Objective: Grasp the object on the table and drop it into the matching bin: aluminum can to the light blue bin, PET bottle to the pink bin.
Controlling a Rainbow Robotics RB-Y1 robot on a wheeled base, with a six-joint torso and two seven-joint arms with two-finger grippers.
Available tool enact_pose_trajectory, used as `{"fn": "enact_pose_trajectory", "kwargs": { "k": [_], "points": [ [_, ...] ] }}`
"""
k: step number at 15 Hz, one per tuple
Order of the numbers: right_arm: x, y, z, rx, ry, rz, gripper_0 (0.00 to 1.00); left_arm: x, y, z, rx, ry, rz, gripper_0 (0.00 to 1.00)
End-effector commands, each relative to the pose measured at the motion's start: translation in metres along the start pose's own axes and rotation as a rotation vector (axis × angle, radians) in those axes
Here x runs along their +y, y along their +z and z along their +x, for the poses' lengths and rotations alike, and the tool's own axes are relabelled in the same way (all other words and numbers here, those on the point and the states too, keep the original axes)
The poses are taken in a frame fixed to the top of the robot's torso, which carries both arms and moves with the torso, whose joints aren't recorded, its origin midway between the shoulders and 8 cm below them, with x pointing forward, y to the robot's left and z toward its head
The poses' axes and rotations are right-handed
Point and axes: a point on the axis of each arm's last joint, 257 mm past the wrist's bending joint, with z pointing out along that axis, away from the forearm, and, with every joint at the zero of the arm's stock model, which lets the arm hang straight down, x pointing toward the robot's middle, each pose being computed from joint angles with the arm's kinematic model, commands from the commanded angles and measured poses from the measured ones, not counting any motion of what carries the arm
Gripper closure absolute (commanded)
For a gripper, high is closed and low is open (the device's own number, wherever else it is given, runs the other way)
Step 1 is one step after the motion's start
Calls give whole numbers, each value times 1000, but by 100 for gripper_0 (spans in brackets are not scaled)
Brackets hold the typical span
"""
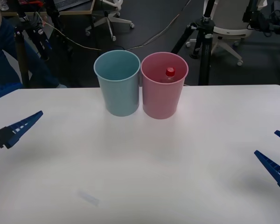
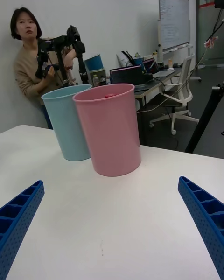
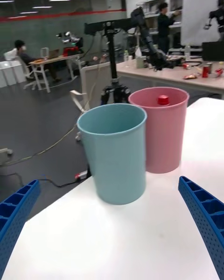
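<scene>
The PET bottle stands inside the pink bin (image 1: 162, 100), and its red cap (image 1: 170, 72) and clear neck show below the rim. The same cap (image 3: 162, 99) shows inside the pink bin (image 3: 163, 140) in the left wrist view, and barely (image 2: 110, 94) in the right wrist view. The light blue bin (image 1: 119, 93) stands touching the pink one on its left, at the far middle of the white table (image 1: 140, 163). My left gripper (image 1: 11, 109) hovers open at the table's left edge. My right gripper (image 1: 276, 151) hovers open at the right edge. Both are far from the bins and hold nothing.
A small pale mark (image 1: 87, 198) lies on the near tabletop. Beyond the far edge stand black tripods (image 1: 200, 42) and office chairs (image 1: 228, 32) on a dark floor.
</scene>
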Motion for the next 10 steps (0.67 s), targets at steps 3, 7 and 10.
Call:
{"fn": "enact_pose_trajectory", "kwargs": {
  "k": [3,7,10],
  "points": [
    [0,0,0,0,0,0,0,-10,-7,23,-6,-85,-52,0],
    [0,0,0,0,0,0,0,-23,-16,42,-8,-91,-78,0],
    [0,0,0,0,0,0,0,-39,-22,52,-9,-132,-61,0]
  ]
}}
